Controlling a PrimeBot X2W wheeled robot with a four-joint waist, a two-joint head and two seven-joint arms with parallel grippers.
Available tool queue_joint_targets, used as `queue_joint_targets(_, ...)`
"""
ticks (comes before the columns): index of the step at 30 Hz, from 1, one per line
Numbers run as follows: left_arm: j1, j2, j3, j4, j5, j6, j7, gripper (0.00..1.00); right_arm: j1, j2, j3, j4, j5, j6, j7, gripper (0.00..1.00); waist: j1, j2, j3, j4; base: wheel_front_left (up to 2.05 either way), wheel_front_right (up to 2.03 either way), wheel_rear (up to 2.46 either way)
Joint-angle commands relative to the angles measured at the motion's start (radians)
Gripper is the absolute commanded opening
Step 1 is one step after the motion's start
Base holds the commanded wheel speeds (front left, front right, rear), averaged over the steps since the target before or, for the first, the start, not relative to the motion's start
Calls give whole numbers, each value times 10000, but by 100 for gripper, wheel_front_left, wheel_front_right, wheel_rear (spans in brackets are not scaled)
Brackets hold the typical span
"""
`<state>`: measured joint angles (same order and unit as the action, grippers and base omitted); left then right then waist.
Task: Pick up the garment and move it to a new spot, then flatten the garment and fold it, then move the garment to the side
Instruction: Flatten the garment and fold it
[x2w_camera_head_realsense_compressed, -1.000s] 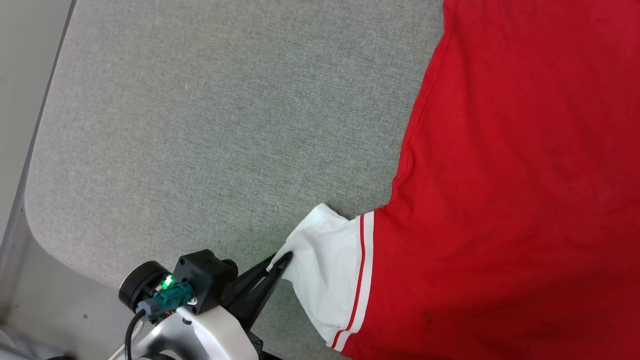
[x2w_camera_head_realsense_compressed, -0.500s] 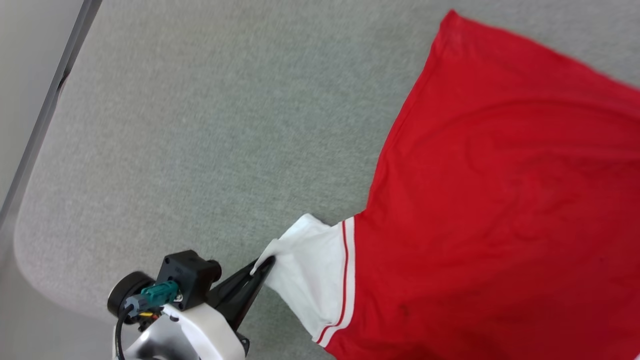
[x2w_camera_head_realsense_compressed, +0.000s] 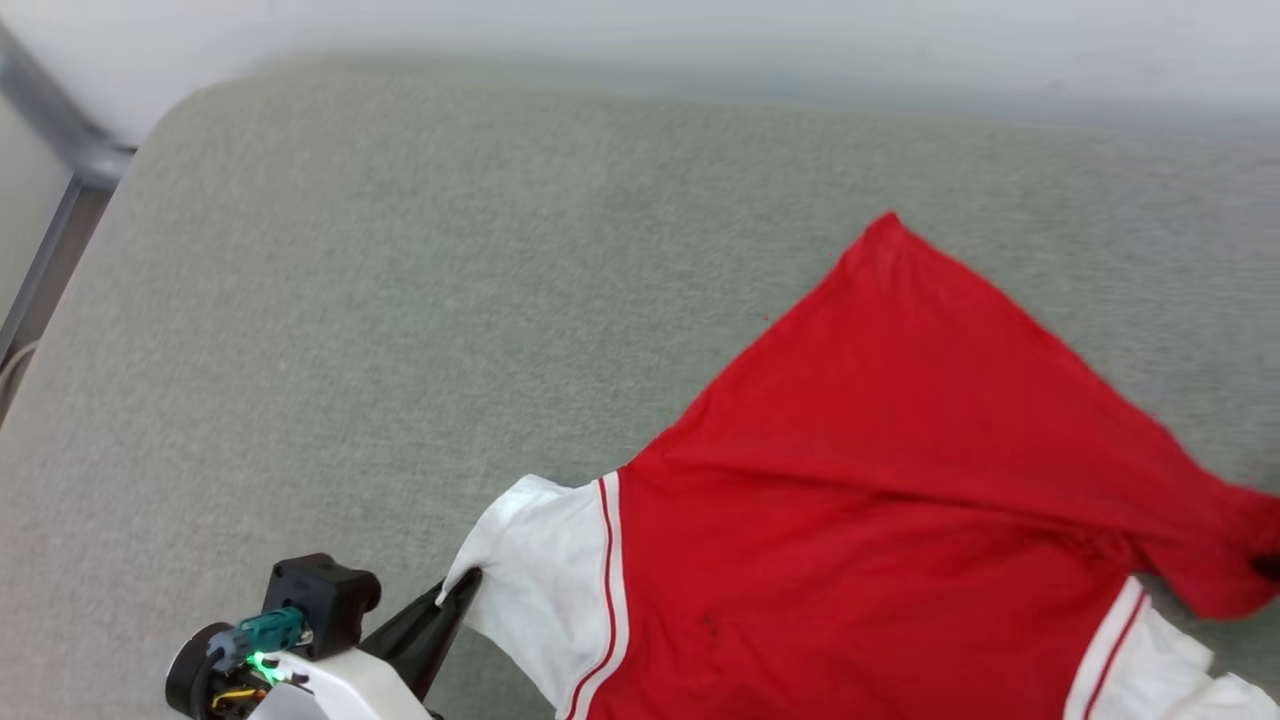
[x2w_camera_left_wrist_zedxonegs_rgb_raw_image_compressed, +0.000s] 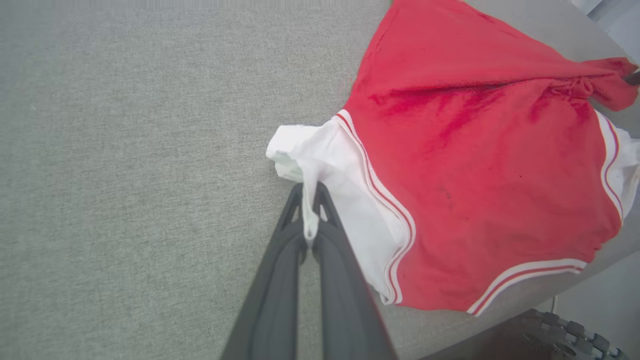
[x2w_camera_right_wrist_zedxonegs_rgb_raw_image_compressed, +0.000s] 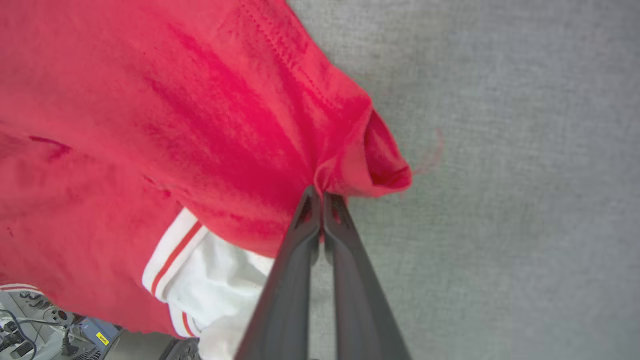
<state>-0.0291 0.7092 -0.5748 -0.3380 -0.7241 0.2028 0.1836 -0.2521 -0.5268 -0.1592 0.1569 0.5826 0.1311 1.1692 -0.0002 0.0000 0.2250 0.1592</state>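
1. Head view: the garment (x2w_camera_head_realsense_compressed: 850, 500) lay on the right-near part of the grey cushion (x2w_camera_head_realsense_compressed: 400, 300), with one red corner pointing far. The left gripper (x2w_camera_head_realsense_compressed: 466, 583) sat near-left, fingers together, clamped on the edge of the white left sleeve (x2w_camera_head_realsense_compressed: 540, 570). The right side of the red body was bunched toward the right edge. The right sleeve (x2w_camera_head_realsense_compressed: 1150, 665) showed under it at near right.
2. Left wrist view: the fingers were pressed together with a thin fold of the left sleeve pinched between the tips. The red body spread beyond the sleeve. The striped trim (x2w_camera_left_wrist_zedxonegs_rgb_raw_image_compressed: 525, 277) lay by the cushion's near edge.
3. Right wrist view: the right gripper (x2w_camera_right_wrist_zedxonegs_rgb_raw_image_compressed: 320, 194) was closed, its tips gripping a bunched red fold of the garment. Creases ran out from the grip. The right sleeve sat just under that fold, with cushion on the other side.
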Motion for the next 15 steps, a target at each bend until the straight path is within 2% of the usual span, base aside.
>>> queue_joint_targets(1,95,20,84,32,58,43,-152,0,442,142,-152,-187,113,-8,-52,0,2,0,-371,-344,0,0,0)
queue_joint_targets(15,129,-268,240,254,66,158,-849,0,3367,998,-839,-1527,379,-8,118,0,2,0,-787,-726,0,0,0)
